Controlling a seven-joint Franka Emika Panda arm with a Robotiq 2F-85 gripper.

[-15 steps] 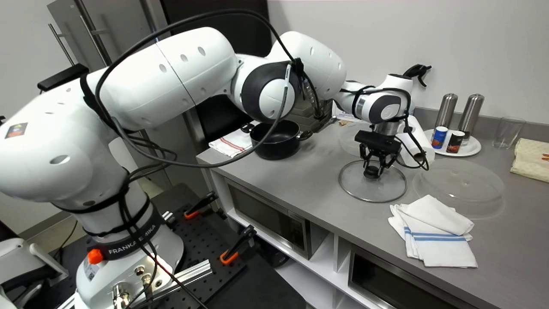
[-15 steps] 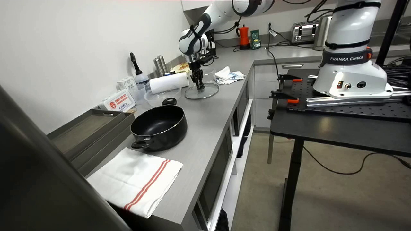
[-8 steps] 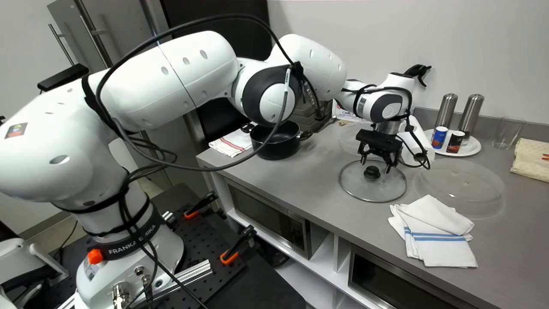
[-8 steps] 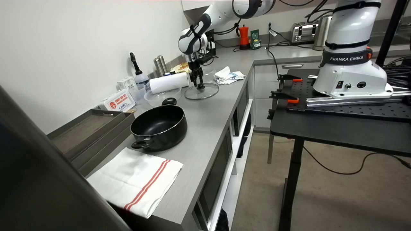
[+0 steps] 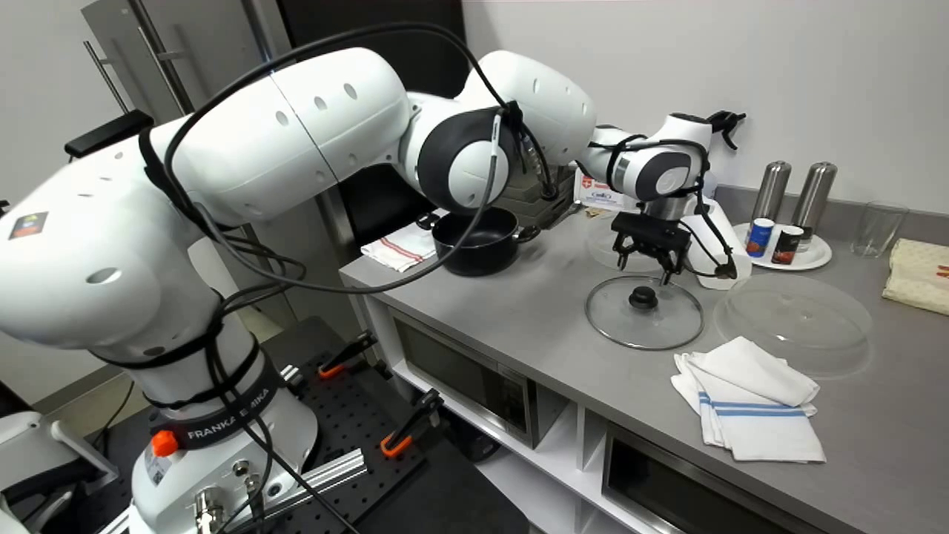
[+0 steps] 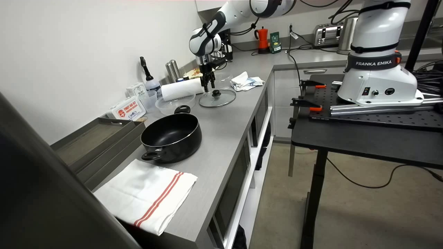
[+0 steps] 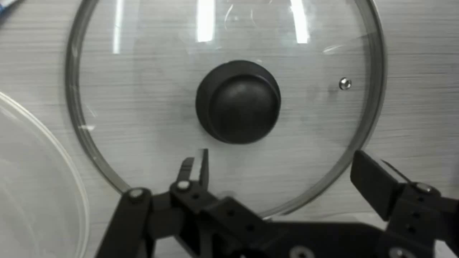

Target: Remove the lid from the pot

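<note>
Far left, a white jointed robot arm [image 5: 356,119] stretches across the grey countertop [image 5: 519,311]. Next along there's a folded white cloth with red stripes [image 6: 148,193], then the shallow round black pot [image 6: 176,148]. In an exterior view I can peer right down into it, both dark side handles [image 6: 151,155] in plain sight. Further right is the round clear glass lid with a thin metal rim [image 5: 644,320], sitting on the counter well apart from the pot.

The black two-finger gripper [image 5: 643,274] hangs near the lid's wall-side rim. Jaws are released: the wrist view has the fingers [image 7: 371,182] spread wide, away from the lid's round black knob [image 7: 238,102]. That view also gives away a small silver metal vent [image 7: 345,84] in the glass that's too tiny to pick out elsewhere. Carry on right and an exterior view has a round white plate [image 5: 815,256] with small blue and black canisters [image 5: 759,237] on it, while a red stovetop coffee maker [image 6: 263,39] turns up in an exterior view and nowhere else.

Direction-wise: the pot stands upright, mouth up, long axis running handle to handle, roughly along the counter. The lid lies flat, knob pointing straight up; it's circular, so every way across is as long as the next.
</note>
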